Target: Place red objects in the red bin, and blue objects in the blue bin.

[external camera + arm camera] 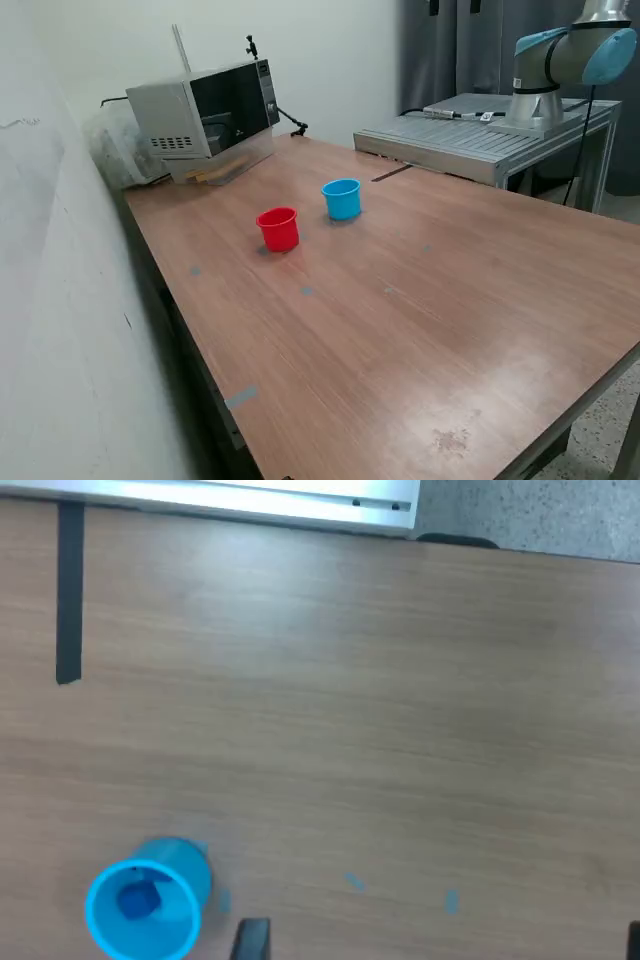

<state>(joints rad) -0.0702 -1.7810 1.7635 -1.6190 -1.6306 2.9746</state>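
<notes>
**A:** What does the exterior view show?

**B:** A long wooden table (420, 300) fills most of the frame. Two small round plastic cups stand upright near the middle of its upper half. The red cup (278, 228) sits lower and toward the exterior view's left; the light blue cup (342, 198) sits just up and to the right of it. They are near each other but not touching.

**A:** Anything else around them?

**B:** At the upper left, a microwave oven (205, 118) sits on the table's far corner, beside a pale wall. At the upper right, the base of the robot arm (560, 65) stands on a grey metal platform (470, 135). A few small pale blue marks (307, 291) dot the tabletop.

**A:** And the wrist view?

**B:** It looks straight down on the wood. The light blue cup (145, 905) is at the lower left of the frame, and a dark blue cube (138, 901) lies inside it. A dark strip (69, 592) runs down the upper left.

**A:** Where are the red cubes?

**B:** I cannot make out any; the red cup's inside is not visible.

**A:** Is the gripper clenched or released?

**B:** Only dark finger tips (251, 940) poke in at the bottom edge, holding nothing visible. They stand wide open.
</notes>
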